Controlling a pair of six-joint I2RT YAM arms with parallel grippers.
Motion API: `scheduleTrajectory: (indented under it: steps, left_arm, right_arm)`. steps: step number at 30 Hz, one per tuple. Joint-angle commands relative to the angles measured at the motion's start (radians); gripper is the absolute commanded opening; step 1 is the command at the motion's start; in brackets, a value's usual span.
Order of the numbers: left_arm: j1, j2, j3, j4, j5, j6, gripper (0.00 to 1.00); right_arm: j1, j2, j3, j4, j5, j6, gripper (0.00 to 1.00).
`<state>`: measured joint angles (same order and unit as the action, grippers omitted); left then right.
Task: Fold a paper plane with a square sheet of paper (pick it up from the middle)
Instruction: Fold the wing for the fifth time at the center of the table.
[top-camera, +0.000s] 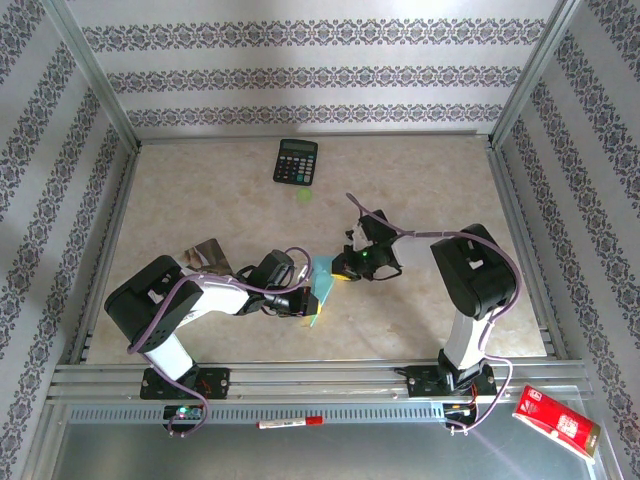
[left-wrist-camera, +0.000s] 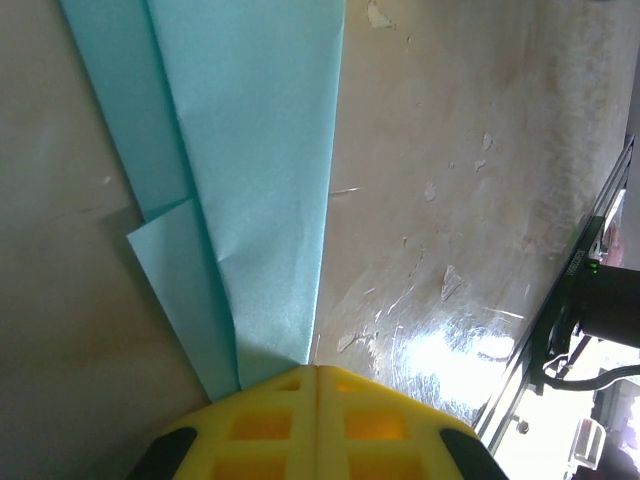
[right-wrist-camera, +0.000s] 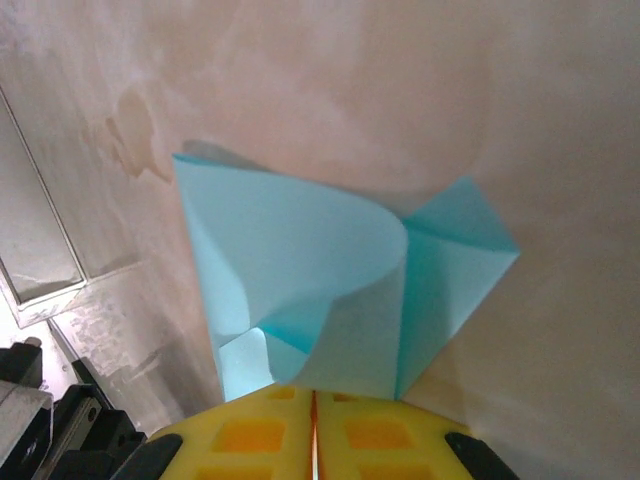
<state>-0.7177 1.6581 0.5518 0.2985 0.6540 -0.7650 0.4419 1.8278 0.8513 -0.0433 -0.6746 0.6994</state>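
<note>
Part-folded paper (top-camera: 323, 278), long axis approx near-far on table (top-camera: 420, 190), is pinched by closed L gripper (left-wrist-camera: 315, 375) & closed R gripper (right-wrist-camera: 313, 395).

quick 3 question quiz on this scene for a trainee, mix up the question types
1. True or false: the black rectangular calculator lies apart from the thin light-cyan folded paper.
2. The left end effector and the right end effector: which is shut on the paper? A left only, B right only, C both.
3. What colour are the end effectors' fingers?
Key: 1 true; 2 C; 3 yellow.
</note>
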Motion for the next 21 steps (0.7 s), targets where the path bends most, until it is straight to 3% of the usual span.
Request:
scheduleTrajectory:
  steps: [1,21]
  left_arm:
    - [-0.002,0.075,-0.062,-0.210,-0.087,0.050,0.00]
    - [-0.003,0.056,-0.038,-0.226,-0.073,0.048,0.00]
  right_arm:
    - [-0.070,0.043,0.037,-0.014,0.183,-0.035,0.11]
    - [-0.209,0.127,0.206,-0.142,0.211,-0.074,0.10]
